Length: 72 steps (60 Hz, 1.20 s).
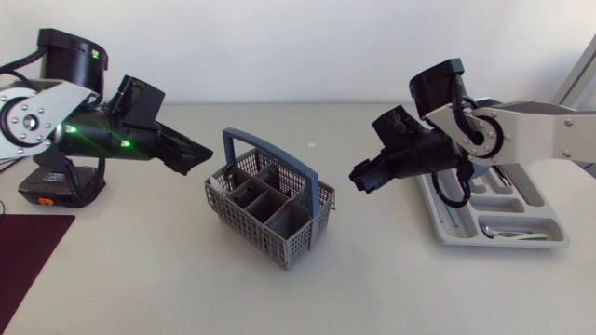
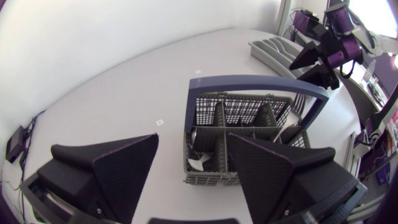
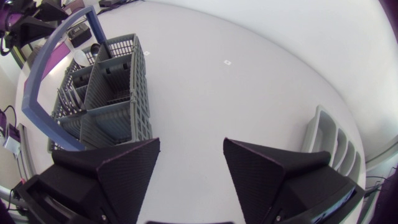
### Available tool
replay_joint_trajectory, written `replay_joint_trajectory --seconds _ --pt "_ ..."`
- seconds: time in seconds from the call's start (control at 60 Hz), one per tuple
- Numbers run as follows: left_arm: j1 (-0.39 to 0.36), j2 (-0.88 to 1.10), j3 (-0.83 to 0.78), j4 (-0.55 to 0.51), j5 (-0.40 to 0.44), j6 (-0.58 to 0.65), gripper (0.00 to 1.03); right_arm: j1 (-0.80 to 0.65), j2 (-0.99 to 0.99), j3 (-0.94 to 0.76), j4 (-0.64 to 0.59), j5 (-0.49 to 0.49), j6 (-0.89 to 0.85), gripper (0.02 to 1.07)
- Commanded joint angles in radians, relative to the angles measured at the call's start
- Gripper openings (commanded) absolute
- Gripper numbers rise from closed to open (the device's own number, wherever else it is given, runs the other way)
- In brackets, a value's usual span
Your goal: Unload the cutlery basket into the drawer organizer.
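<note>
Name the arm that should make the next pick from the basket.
Probably left: the left gripper, open, is beside the basket, at the end where cutlery shows. The right gripper, also open, is at the other side, nearer the organizer.

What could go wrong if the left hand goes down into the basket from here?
1. The handle stands upright over the basket. The open left hand, close beside it, may strike it on the way down.
2. The compartments look narrow for the broad fingers, so these may jam or push the basket aside.
3. The right hand hangs open between basket and organizer. The two arms could meet over the basket.
</note>
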<state>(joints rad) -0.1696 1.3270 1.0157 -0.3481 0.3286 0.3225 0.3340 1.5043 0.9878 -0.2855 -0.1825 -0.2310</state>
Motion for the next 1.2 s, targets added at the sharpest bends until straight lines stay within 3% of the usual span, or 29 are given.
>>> replay_joint_trajectory --seconds 0.0,0.317,0.567,0.767,1.183 --pt "-0.028 0.051 0.047 -0.035 0.0 0.036 0.62 0.008 0.008 -0.005 -0.012 0.003 0.024 0.76" --pt "-0.133 0.167 0.144 -0.106 -0.166 0.075 0.34 0.008 0.008 -0.024 -0.011 0.003 0.022 0.76" --pt "-0.177 0.273 0.228 -0.21 -0.253 0.064 0.33 0.007 0.005 -0.032 -0.014 0.003 0.018 0.76" --pt "-0.196 0.299 0.247 -0.221 -0.301 0.061 0.33 0.008 0.004 -0.04 -0.014 0.003 0.016 0.76" --pt "-0.238 0.351 0.212 -0.103 -0.434 0.064 0.33 0.008 0.005 -0.04 -0.012 0.003 0.018 0.76"
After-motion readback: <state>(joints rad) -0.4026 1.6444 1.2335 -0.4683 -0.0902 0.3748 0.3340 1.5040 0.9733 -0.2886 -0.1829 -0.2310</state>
